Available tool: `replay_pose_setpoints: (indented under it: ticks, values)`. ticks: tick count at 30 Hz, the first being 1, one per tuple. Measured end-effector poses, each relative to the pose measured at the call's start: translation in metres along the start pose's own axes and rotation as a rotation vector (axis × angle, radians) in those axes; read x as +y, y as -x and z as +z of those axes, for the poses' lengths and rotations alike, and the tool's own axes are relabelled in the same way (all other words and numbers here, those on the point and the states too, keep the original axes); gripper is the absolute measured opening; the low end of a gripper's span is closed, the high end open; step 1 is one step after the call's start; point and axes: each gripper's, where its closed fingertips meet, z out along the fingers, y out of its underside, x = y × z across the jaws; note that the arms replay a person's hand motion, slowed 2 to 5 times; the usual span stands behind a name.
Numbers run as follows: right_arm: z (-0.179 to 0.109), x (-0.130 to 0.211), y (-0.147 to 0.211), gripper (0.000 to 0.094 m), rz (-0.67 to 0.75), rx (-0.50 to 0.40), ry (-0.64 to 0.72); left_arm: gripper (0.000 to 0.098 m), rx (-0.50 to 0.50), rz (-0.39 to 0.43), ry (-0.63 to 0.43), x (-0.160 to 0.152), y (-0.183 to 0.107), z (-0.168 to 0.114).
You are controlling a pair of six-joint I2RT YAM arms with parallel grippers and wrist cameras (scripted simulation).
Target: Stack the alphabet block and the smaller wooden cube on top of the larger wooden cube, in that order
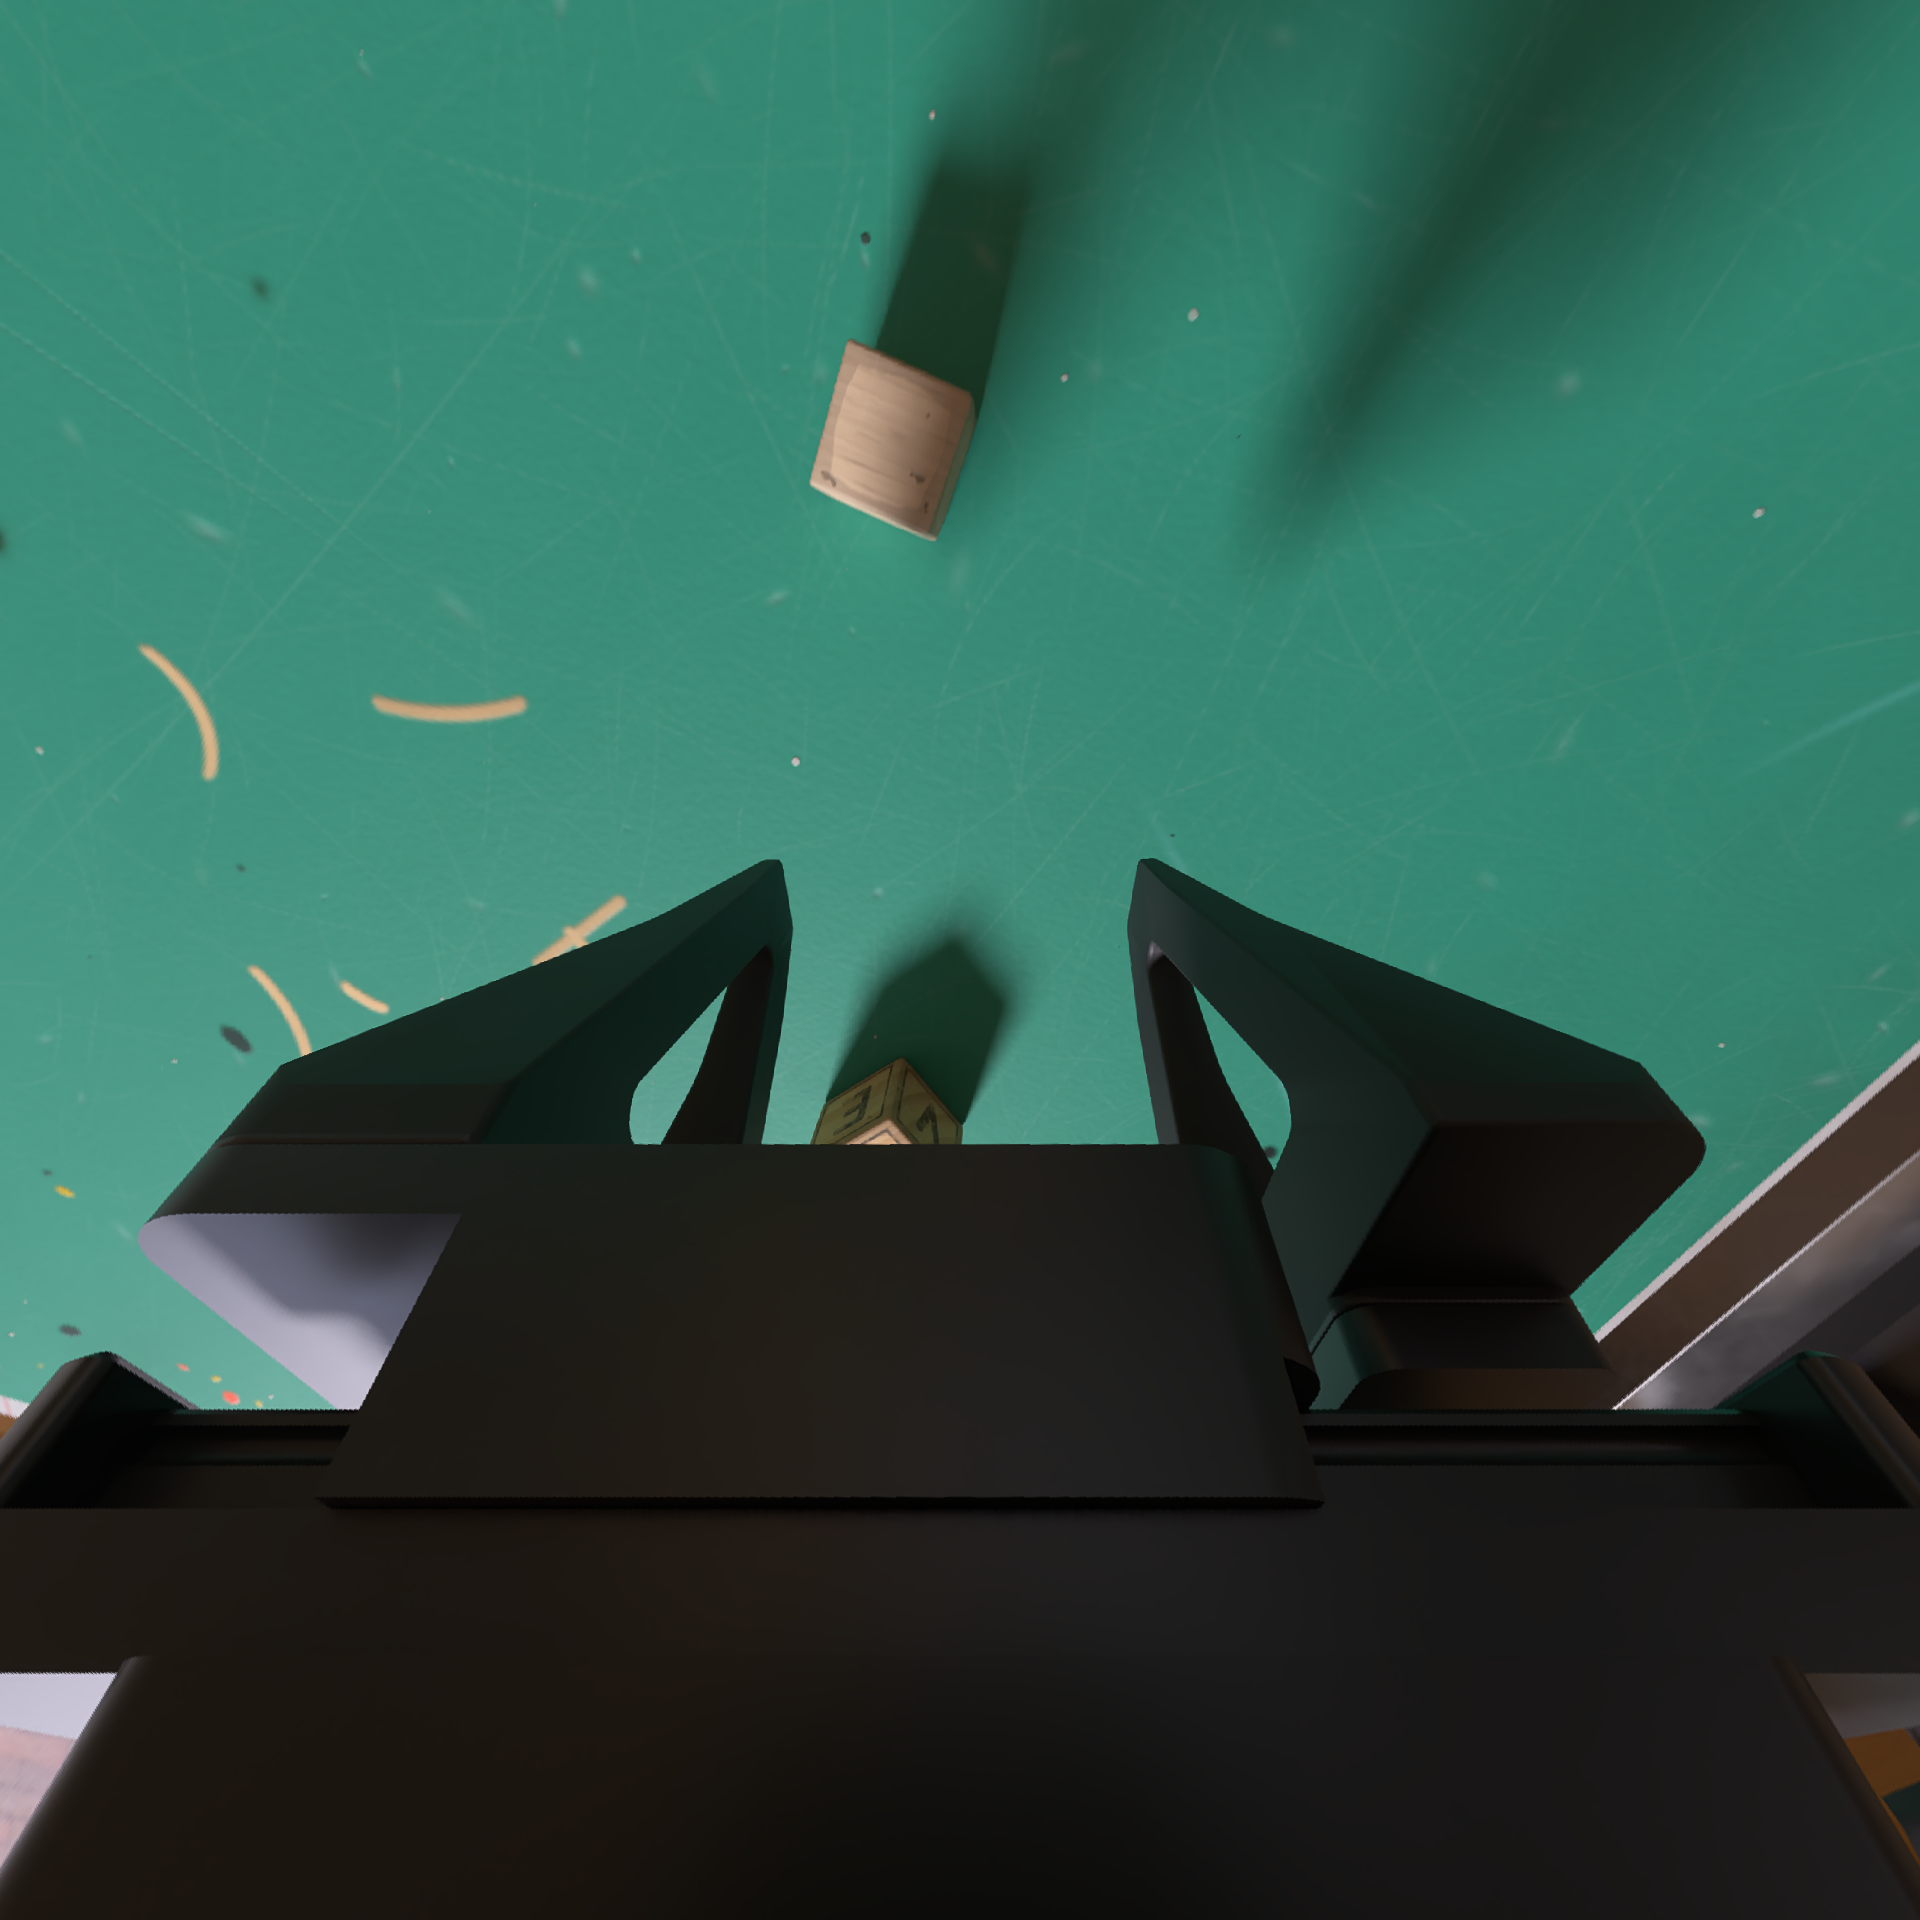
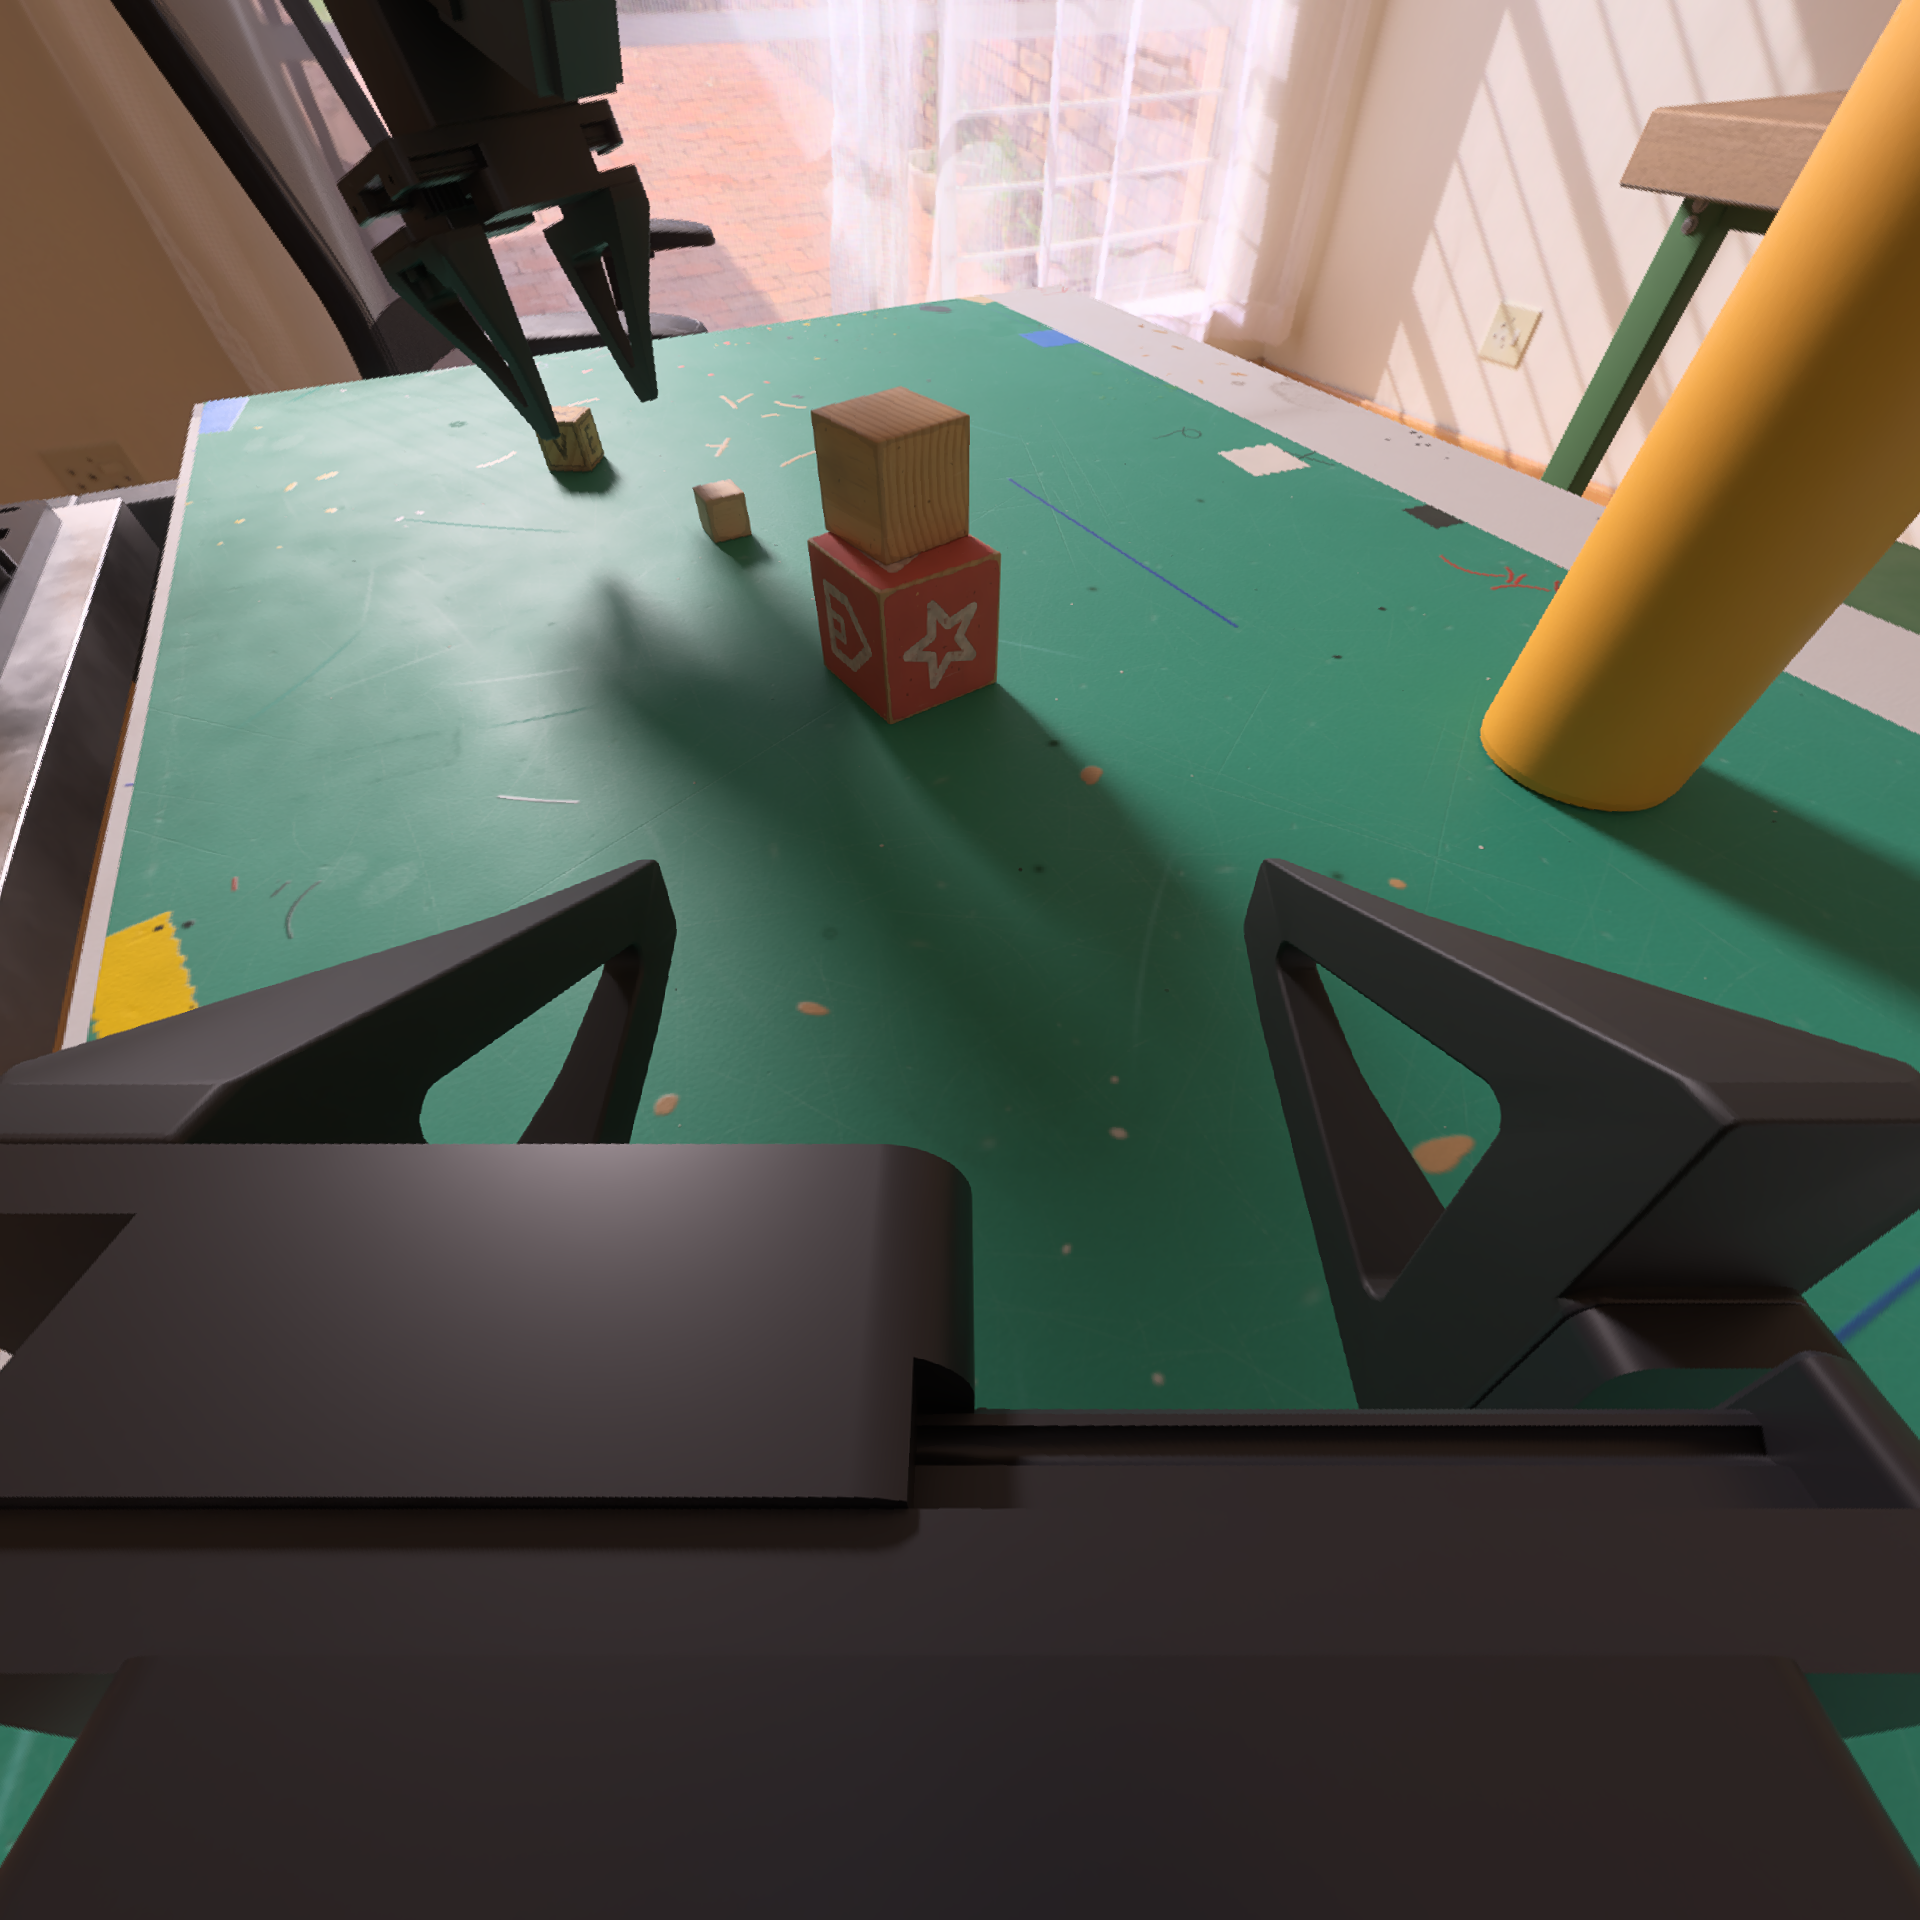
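Observation:
A small tan alphabet block point(image 1: 888, 1117) sits on the green table point(image 1: 1351, 727), partly hidden behind my left gripper's body. My left gripper point(image 1: 961, 883) is open and empty, with its fingers to either side of the block. The smaller wooden cube point(image 1: 894, 442) lies farther ahead. In the right wrist view the left gripper point(image 2: 594, 410) hangs over the tan alphabet block point(image 2: 574, 438), with one fingertip beside it. The smaller cube point(image 2: 722, 509) lies to its right. The larger wooden cube point(image 2: 891, 473) rests on a red lettered block point(image 2: 909, 623). My right gripper point(image 2: 956, 883) is open, empty and well short of the blocks.
A yellow cylinder point(image 2: 1704, 499) leans over the table's right side. The table's left edge point(image 2: 114, 831) and far edge lie near the left arm. A metal rail point(image 1: 1766, 1247) runs along the table edge in the left wrist view. Small pale marks dot the green surface.

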Motion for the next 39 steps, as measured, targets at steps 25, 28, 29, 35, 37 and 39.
replay_pose_setpoints:
  ticks: [25,28,29,35,37,39]
  values:
    - [0.0,0.0,0.0,0.094,-0.006,0.001,-0.002,0.049,-0.293,-0.332,0.055,0.065,0.001,-0.022]
    - [0.0,-0.001,0.0,0.094,-0.007,0.002,-0.003,0.0471,-0.313,-0.383,0.031,0.068,0.004,-0.021]
    - [0.0,-0.001,0.0,0.094,-0.008,0.002,-0.004,0.0465,-0.319,-0.399,0.021,0.069,0.004,-0.021]
    - [0.0,-0.002,0.0,0.094,-0.012,0.004,-0.009,0.0451,-0.326,-0.473,-0.035,0.073,0.006,-0.017]
    - [0.0,-0.002,0.0,0.094,-0.012,0.004,-0.009,0.0451,-0.324,-0.489,-0.048,0.075,0.006,-0.015]
    - [0.0,-0.002,0.0,0.094,-0.012,0.004,-0.009,0.0451,-0.325,-0.503,-0.061,0.076,0.007,-0.014]
